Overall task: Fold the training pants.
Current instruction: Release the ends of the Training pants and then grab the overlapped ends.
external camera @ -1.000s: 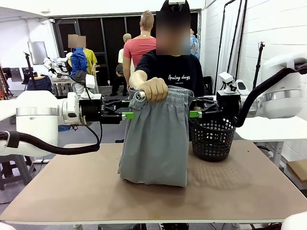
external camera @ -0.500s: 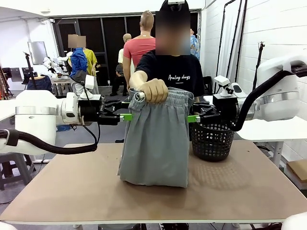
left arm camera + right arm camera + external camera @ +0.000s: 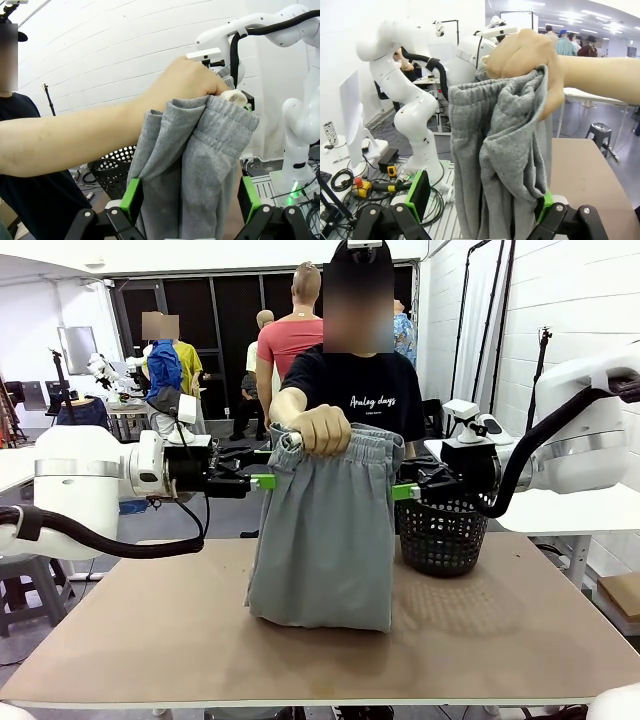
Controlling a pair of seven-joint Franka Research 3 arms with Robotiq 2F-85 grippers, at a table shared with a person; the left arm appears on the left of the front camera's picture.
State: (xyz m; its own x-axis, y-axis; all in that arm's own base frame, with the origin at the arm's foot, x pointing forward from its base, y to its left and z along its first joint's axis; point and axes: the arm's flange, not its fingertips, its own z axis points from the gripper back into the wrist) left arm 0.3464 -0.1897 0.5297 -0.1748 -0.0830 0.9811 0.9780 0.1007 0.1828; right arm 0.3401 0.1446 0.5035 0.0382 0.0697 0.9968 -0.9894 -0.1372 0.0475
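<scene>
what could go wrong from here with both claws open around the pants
1. The training pants hang bunched from the person's hand. The left claw and right claw, both open around the fabric, may pinch uneven layers and spoil the fold.
2. The hand grips the waistband just above both claws, so closing any higher could nip it.
3. The black mesh basket stands close by the right claw and could get knocked.

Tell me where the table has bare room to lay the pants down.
Bare: the left half of the table, beside the hanging training pants, and the near strip before the black mesh basket. Crowded: the middle, where the left gripper and right gripper flank the pants.
</scene>
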